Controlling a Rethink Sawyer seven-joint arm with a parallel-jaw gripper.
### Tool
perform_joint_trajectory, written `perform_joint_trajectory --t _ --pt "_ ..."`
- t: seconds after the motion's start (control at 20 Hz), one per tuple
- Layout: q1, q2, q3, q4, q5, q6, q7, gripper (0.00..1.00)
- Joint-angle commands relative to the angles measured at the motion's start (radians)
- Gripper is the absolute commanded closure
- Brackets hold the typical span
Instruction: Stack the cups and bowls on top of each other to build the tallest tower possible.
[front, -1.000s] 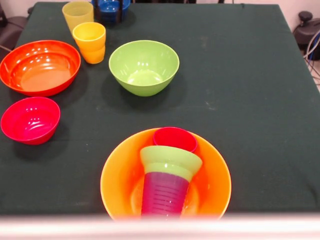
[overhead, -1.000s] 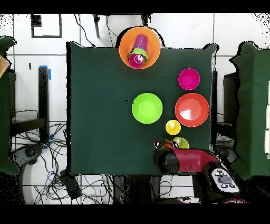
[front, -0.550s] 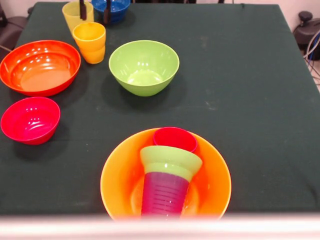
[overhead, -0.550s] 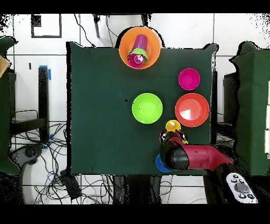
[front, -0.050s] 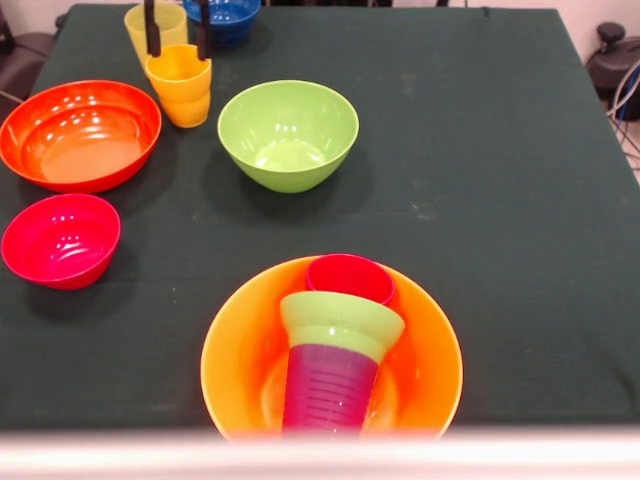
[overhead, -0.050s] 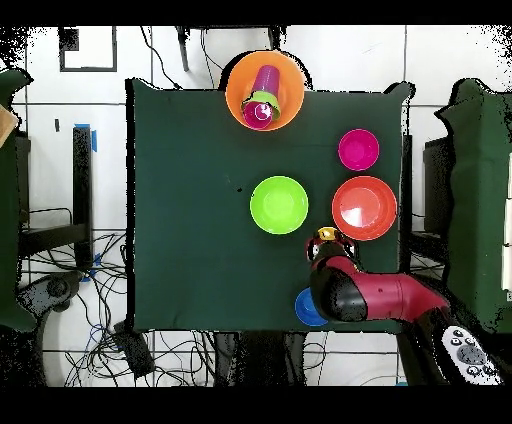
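Observation:
My gripper (front, -0.050s: 177, 45) stands open at the far left, its two black fingers (front, -0.050s: 152, 30) straddling the rim of the yellow-orange cup (front, -0.050s: 181, 90). From overhead the arm (overhead, -0.050s: 355, 297) hides most of that cup (overhead, -0.050s: 323, 236). Just behind it stands the pale yellow cup (front, -0.050s: 140, 25). The tower sits at the near edge: the large yellow-orange bowl (front, -0.050s: 235, 350) holds the purple ribbed cup (front, -0.050s: 328, 385), the small green bowl (front, -0.050s: 342, 325) and the red-pink cup (front, -0.050s: 350, 278), leaning over. From overhead the tower (overhead, -0.050s: 262, 100) is at the top.
On the dark green cloth (front, -0.050s: 480, 200) lie the large green bowl (front, -0.050s: 288, 135), the wide orange-red bowl (front, -0.050s: 80, 135), the small red-pink bowl (front, -0.050s: 60, 240) and, behind the gripper, the small blue bowl (front, -0.050s: 228, 12).
The gripper has moved from over the blue bowl, past the pale yellow cup, to the yellow-orange cup, and risen. Cups and bowls have not moved.

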Motion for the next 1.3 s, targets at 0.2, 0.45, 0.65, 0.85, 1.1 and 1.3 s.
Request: perform_joint_trajectory --t 0.2,0.45,0.65,0.85,1.1,1.3 --pt "0.023 0.107 0.076 -0.028 -0.119 -0.15 0.065 0.0" --pt "0.021 0.082 0.082 -0.009 -0.09 -0.097 0.075 0.0" --pt "0.032 0.087 0.061 -0.014 -0.08 -0.097 0.078 0.0" --pt "0.155 0.173 -0.126 -0.091 -0.04 -0.133 0.082 0.0" --pt "0.272 0.31 -0.298 -0.176 0.042 -0.163 0.119 0.0" --pt "0.287 0.358 -0.33 -0.19 0.085 -0.142 0.138 0.0"
